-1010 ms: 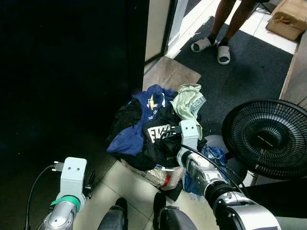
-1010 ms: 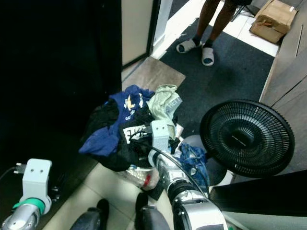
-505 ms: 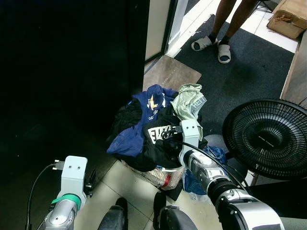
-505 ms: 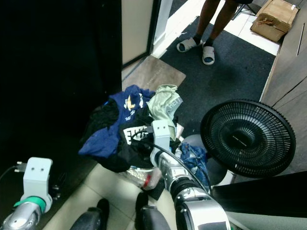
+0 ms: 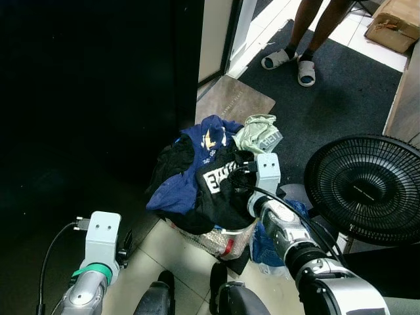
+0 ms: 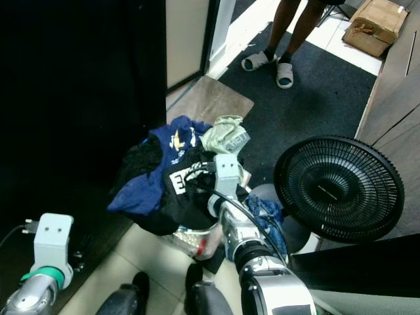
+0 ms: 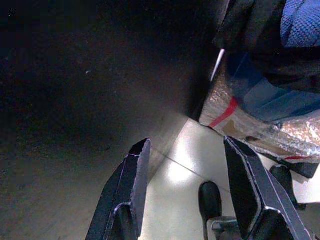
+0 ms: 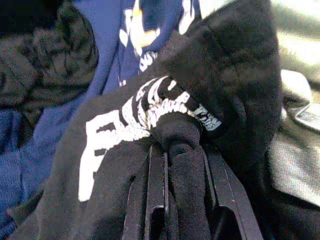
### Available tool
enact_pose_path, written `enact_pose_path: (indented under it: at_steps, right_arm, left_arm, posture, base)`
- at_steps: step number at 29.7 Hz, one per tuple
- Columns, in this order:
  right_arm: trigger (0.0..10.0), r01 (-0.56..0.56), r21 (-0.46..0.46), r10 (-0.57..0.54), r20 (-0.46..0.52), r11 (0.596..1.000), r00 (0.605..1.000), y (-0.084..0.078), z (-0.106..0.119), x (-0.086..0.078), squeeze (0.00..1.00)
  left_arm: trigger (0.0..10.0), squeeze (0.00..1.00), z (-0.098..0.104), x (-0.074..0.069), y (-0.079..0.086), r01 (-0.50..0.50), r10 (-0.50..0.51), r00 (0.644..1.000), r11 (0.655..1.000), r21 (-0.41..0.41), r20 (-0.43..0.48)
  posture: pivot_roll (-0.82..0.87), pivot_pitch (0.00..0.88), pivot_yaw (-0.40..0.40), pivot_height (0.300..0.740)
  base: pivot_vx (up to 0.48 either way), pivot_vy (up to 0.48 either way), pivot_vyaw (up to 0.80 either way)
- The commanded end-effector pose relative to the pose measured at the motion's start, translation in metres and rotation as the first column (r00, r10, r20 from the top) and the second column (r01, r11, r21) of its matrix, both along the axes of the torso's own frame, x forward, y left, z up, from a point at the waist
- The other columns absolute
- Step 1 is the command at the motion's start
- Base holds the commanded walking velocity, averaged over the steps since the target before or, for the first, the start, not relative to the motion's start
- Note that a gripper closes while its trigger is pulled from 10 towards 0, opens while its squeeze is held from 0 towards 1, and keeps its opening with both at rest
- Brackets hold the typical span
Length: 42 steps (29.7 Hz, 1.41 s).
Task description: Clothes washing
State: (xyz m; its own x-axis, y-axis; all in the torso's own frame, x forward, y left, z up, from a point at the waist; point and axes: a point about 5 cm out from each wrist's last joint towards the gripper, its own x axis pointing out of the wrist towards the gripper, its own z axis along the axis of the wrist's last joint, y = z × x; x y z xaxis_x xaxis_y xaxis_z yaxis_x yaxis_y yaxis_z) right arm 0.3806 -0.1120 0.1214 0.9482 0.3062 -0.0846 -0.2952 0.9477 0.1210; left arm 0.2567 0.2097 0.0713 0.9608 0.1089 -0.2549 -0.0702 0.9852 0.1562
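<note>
The left hand (image 7: 187, 197) hangs idle low at the robot's left side over the tiled floor (image 7: 175, 175), its two fingers spread apart and holding nothing. Just right of it lies the clothes pile (image 5: 210, 174): a black garment, a blue shirt (image 5: 174, 190) with a yellow print, a black shirt (image 5: 220, 187) with white lettering on top, and a pale green garment (image 5: 259, 134) at the far edge, all heaped on a plastic-wrapped bundle (image 5: 220, 239) on the floor. The right hand (image 8: 177, 150) is sunk into the top of the pile, fingers pressed together on a bunched fold of the black shirt, so that the cloth wraps round the fingertips. The risk, as I judge it, is in the lift: the pinch takes only a small knot of fabric, which could slip free under the shirt's weight, or the shirt could drag the blue shirt and the green garment with it and spill the heap across the floor. The cable (image 5: 289, 213) running along the right arm lies close to the cloth and might snag. Further right stands a black fan (image 5: 367, 190), near enough for a trailing sleeve to catch its grille. A person's feet in sandals (image 5: 289, 62) stand on the dark mat (image 5: 341, 98) beyond.
</note>
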Motion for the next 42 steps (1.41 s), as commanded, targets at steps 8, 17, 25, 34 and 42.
enact_pose_path:
  at_steps: [8,17,25,34,42]
  right_arm:
    - [0.0,0.072,0.068,-0.079,0.103,0.995,0.992,-0.020,0.014,0.002,0.00]
    - [10.0,0.170,0.107,-0.187,0.173,0.980,0.967,-0.048,0.048,0.017,0.00]
    - [10.0,0.146,-0.016,-0.144,0.103,0.989,0.984,-0.046,0.025,0.010,0.00]
    - [10.0,-0.081,0.025,0.066,0.385,0.996,0.921,0.021,0.073,0.006,0.00]
    - [10.0,-0.289,0.038,0.207,0.610,0.957,0.765,0.060,0.131,-0.033,0.00]
  left_arm:
    - [10.0,0.00,-0.014,-0.002,0.004,-0.015,0.015,0.999,1.000,-0.004,-0.047]
    - [10.0,0.00,-0.012,0.010,0.001,0.029,-0.029,0.999,1.000,0.003,-0.038]
    - [10.0,0.00,-0.009,0.015,-0.002,0.054,-0.053,0.998,0.999,0.006,-0.029]
    - [10.0,0.00,-0.012,0.005,0.006,0.004,-0.004,1.000,1.000,-0.001,-0.019]
    - [10.0,0.00,-0.011,0.007,0.006,-0.017,0.016,1.000,1.000,-0.017,-0.004]
  posture:
    - [0.16,0.325,-0.009,0.740]
    - [0.15,0.265,0.046,0.740]
    - [0.15,0.266,0.046,0.740]
    - [0.17,0.252,0.000,0.740]
    - [0.15,0.220,-0.012,0.740]
  base:
    - [0.000,0.000,0.00]
    - [0.000,0.000,0.00]
    - [0.000,0.000,0.00]
    - [0.000,0.000,0.00]
    - [0.000,0.000,0.00]
